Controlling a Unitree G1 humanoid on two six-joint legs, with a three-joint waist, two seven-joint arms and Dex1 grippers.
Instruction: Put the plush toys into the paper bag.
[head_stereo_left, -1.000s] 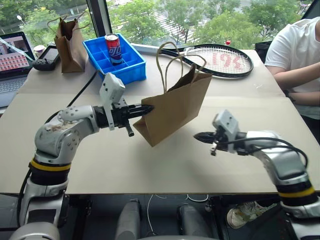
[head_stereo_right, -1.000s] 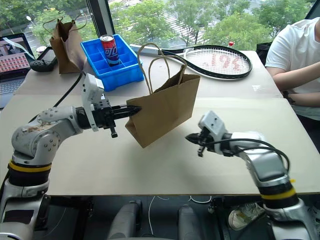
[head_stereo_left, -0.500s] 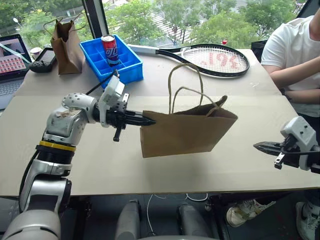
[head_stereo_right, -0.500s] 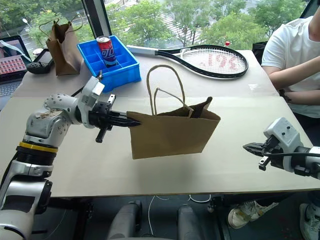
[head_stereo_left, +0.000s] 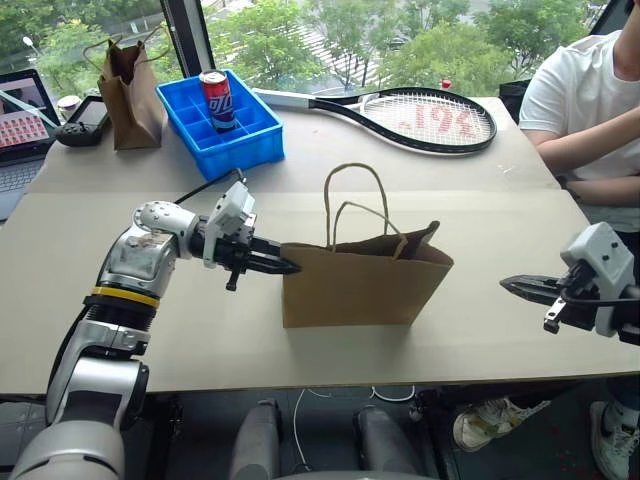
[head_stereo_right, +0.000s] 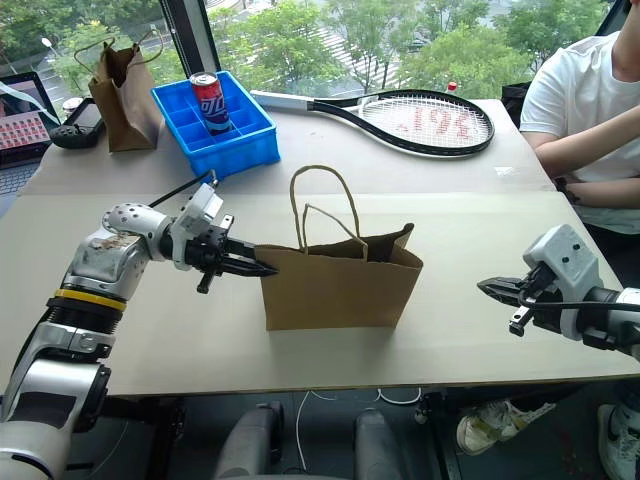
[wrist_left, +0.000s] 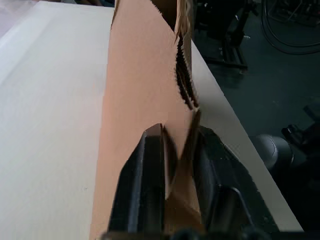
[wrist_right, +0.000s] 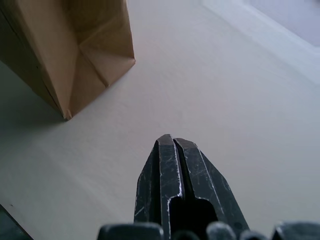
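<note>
I see the paper bag (head_stereo_left: 362, 285) standing upright on the tabletop (head_stereo_left: 300, 170), its cord handles raised. My left gripper (head_stereo_left: 285, 266) is at the bag's left upper edge, its jaws slightly apart with the paper rim between them. My right gripper (head_stereo_left: 513, 286) hangs well right of the bag, jaws together. Behind the bag lie a racket (head_stereo_left: 420, 115) and a blue tray (head_stereo_left: 225, 125).

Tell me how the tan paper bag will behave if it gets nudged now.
The paper bag looks thin and light, so it would probably slide or tip. Its creased rim suggests it crumples easily. The left gripper at its edge may steady it.
</note>
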